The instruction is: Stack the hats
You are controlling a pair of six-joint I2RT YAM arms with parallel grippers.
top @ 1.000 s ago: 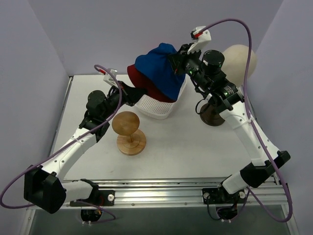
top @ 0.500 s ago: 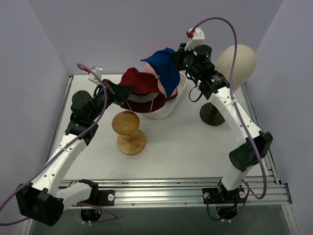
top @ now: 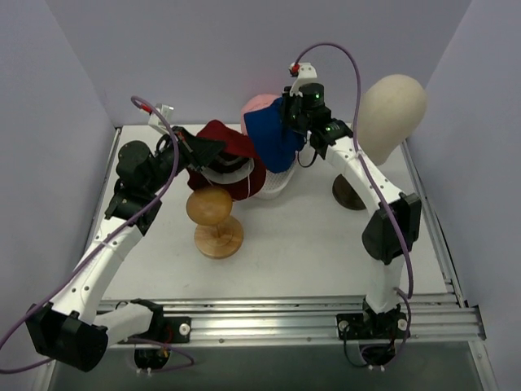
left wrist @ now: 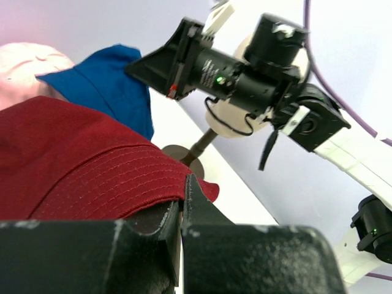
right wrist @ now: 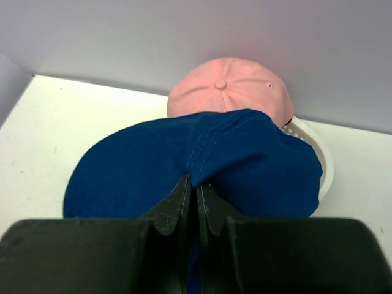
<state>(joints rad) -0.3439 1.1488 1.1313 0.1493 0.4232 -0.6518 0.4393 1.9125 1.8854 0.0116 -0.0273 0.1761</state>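
My left gripper [left wrist: 182,193]: jaws pinched tight on the brim edge of the dark red cap [left wrist: 73,177]. The cap is up off the table [top: 309,244], at the left side of the white basket [right wrist: 309,138], crown pointing away from my wrist. In the top view its pale lining shows, so it's tilted with the underside partly toward the near edge. It sits over the far edge of the wooden stand [top: 216,220]; I can't tell the gap between them.

My right gripper [right wrist: 196,187]: jaws clamped on a fold of the blue bucket hat [right wrist: 141,171]. The fabric drapes down from my fingers, over the basket.

Pink cap [right wrist: 229,92]: just behind the blue one, crown up, top button visible, over the basket's far side. In the right wrist view the blue hat covers its near edge. I can't tell whether they touch.

From the top, left to right: red, then blue, edges overlapping in the picture, with the pink crown poking out at the far side between them. I can't tell whether red and blue are in contact. My wrists are apart, the left one to the left of the basket, fingers aimed toward each other.

Mannequin head [top: 393,102] stands on its brown stand [top: 348,193] at the right of the table, beside my right arm and apart from all three hats.
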